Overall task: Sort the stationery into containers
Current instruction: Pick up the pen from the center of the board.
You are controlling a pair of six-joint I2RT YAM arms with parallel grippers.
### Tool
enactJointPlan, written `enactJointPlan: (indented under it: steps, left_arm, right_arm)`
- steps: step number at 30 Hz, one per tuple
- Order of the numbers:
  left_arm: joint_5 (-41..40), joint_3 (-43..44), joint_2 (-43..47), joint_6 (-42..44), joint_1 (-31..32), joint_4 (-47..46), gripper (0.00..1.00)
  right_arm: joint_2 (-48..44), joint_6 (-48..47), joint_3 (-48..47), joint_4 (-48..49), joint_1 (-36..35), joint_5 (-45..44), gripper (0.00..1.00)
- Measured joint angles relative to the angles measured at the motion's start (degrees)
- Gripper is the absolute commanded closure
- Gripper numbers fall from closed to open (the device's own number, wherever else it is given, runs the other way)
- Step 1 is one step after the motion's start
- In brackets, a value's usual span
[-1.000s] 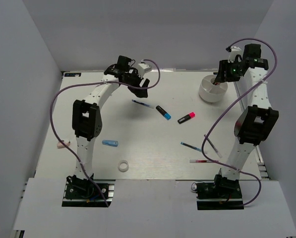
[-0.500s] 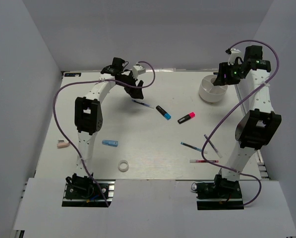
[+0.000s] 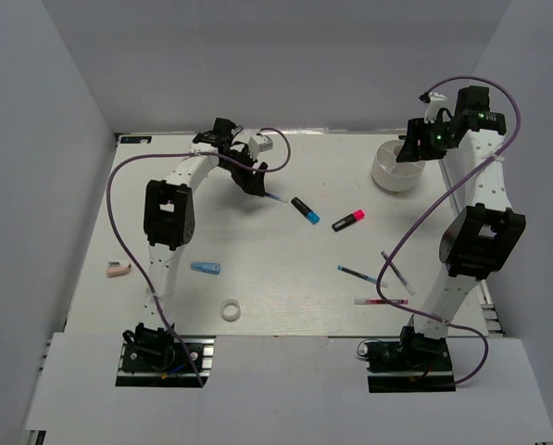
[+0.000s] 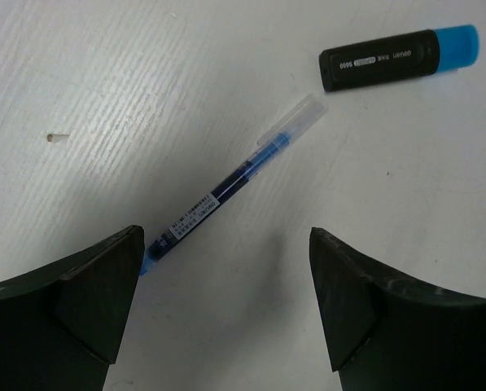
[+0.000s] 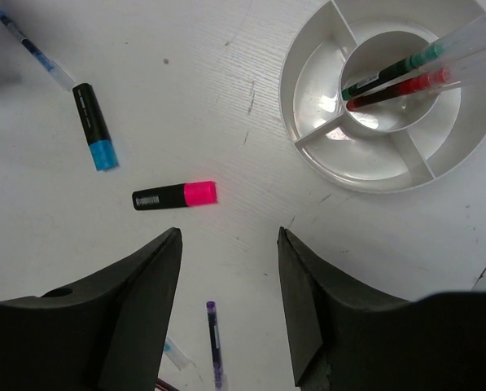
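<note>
Blue pen [image 4: 234, 183] tip apparently tucked behind spread left end effector [image 4: 225, 248]; right end effector [image 5: 229, 248] spread too.

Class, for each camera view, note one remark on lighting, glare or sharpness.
Top external: table evenly lit, shadows faint. Left wrist: blue pen sharp, its label print visible. Right wrist: glare spots inside the divided dish.

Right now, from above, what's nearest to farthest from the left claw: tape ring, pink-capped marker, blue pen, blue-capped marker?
1. Blue pen, right beside the left claw.
2. Blue-capped marker, just beyond the pen.
3. Pink-capped marker, farther right.
4. Tape ring, by the near edge.
</note>
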State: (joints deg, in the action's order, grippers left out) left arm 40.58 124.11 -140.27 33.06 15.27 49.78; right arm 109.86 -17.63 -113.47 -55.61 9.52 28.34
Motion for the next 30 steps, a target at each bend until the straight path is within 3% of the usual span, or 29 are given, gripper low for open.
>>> enactJointPlan:
  steps: [11,16,23,30]
  left_arm:
    - [-0.7,-4.7,0.5,3.0,0.0,0.9,0.09]
    - [-1.0,-4.1,0.3,3.1,0.2,2.4,0.17]
    - [-1.6,-26.3,13.3,1.9,0.8,-5.2,0.21]
    - [-5.4,-31.8,16.8,1.9,2.5,-6.6,0.31]
  right_arm:
    - [0.0,-0.8,0.0,-1.4,0.0,1.8,0.44]
    - [0.0,-1.0,0.0,-1.5,0.0,1.9,0.44]
    - [0.0,-1.6,-0.1,-1.7,0.0,1.9,0.45]
    - [0.0,-1.7,-0.1,-1.7,0.0,2.6,0.45]
